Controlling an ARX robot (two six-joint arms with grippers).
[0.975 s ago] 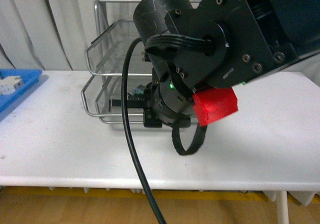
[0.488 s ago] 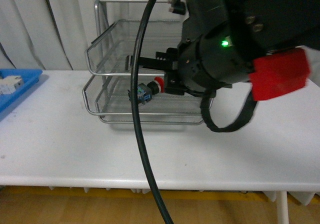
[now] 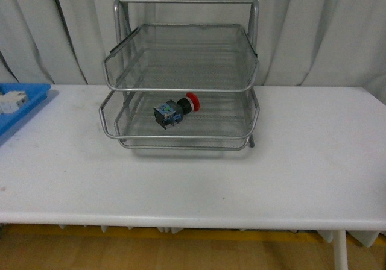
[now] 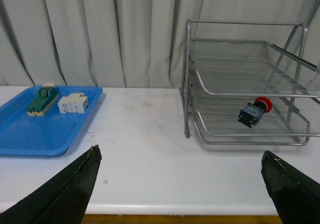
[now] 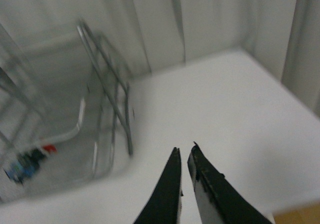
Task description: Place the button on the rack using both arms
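The button [image 3: 175, 109] lies on its side in the lower tier of the rack [image 3: 181, 77], free of both arms, so the placing looks done; the left tool [image 4: 180, 181] gapes wide, while the blurred right tool [image 5: 184, 176] seems nearly closed and empty

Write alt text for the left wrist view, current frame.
A red-capped button lies on its side in the lower tier of a silver wire rack on a white table. A blue tray sits apart; the left gripper is open.
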